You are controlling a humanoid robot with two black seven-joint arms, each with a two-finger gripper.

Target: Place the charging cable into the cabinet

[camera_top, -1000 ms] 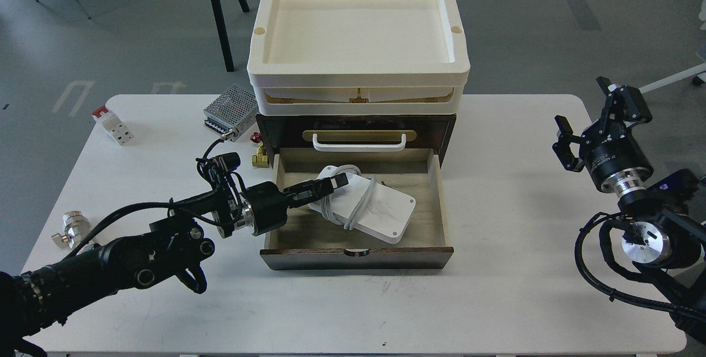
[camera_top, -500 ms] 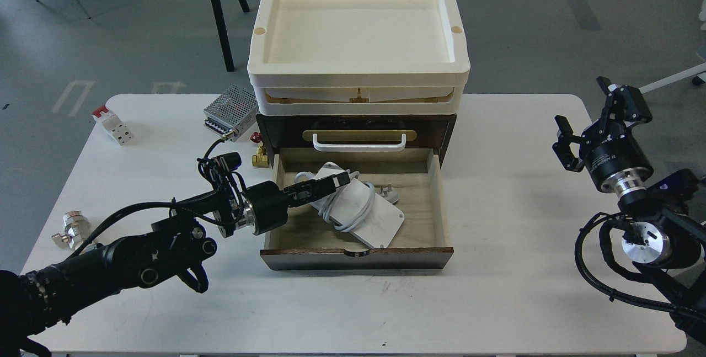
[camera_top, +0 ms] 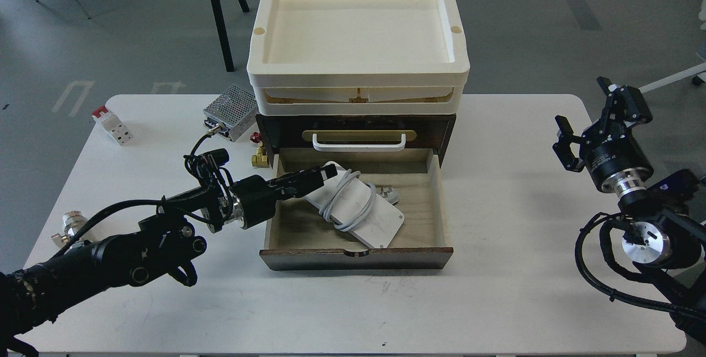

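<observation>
Head view, near to far: bare white table [camera_top: 353,313], then the open drawer [camera_top: 356,257] of the cabinet [camera_top: 356,125]. Charging cable [camera_top: 358,208] lies flat on the drawer floor, left of centre, its brick skewed, grey cord looped round its middle and the plug [camera_top: 390,193] resting at its far right side. Left gripper [camera_top: 319,174] reaches over the drawer's left wall, its tip at the brick's far left corner; I cannot tell whether the fingers are parted or whether they touch the brick. Right gripper [camera_top: 587,125] hangs well apart at the right table edge, fingers spread, holding nothing.

Judging by looks, the brick is rigid, smooth and fairly slippery, moderately light; the cord is soft and could snag or slide off. Best hold seems across the brick's short width beside the cord wrap, not on the cord.

Farther left sit a metal fitting [camera_top: 71,224], a brass valve [camera_top: 260,157], a perforated box [camera_top: 231,111] and a white-and-red block [camera_top: 113,124]. Cream trays [camera_top: 358,75] top the cabinet
</observation>
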